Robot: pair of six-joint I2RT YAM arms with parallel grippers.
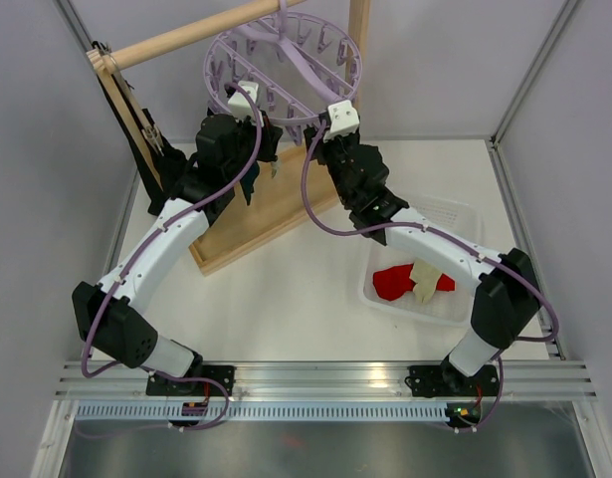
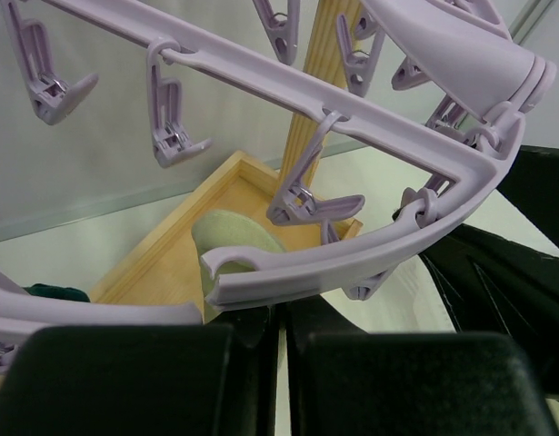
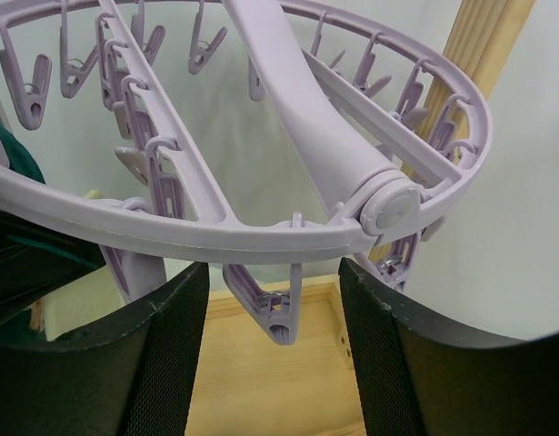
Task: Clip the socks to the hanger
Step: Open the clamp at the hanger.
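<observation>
My right hand (image 3: 274, 300) is released, its fingers spread wide on either side of one clip (image 3: 275, 320) that dangles from the outer ring of the hanger (image 3: 288, 127). The ring passes just above the fingertips. My left hand (image 2: 281, 331) is clenched, fingers almost touching, and a cream sock (image 2: 238, 243) rises just beyond them, behind the ring. I judge it is pinched there, though the ring hides the contact. A teal sock (image 3: 11, 163) shows off to the right hand's left; I cannot tell whether a clip holds it. A red sock (image 1: 395, 282) lies in the tray (image 1: 455, 214) on the table, well below that hand. My worry is the hanger itself: it looks free to swing from the wooden rack (image 1: 261, 214), so an off-centre squeeze would likely push the ring away and let the clip twist out from between the fingers. The left hand sits close under the ring, and lifting the sock could knock it. The soft edge may also droop below the clip's mouth, or get caught too thinly and slip once I let go.
</observation>
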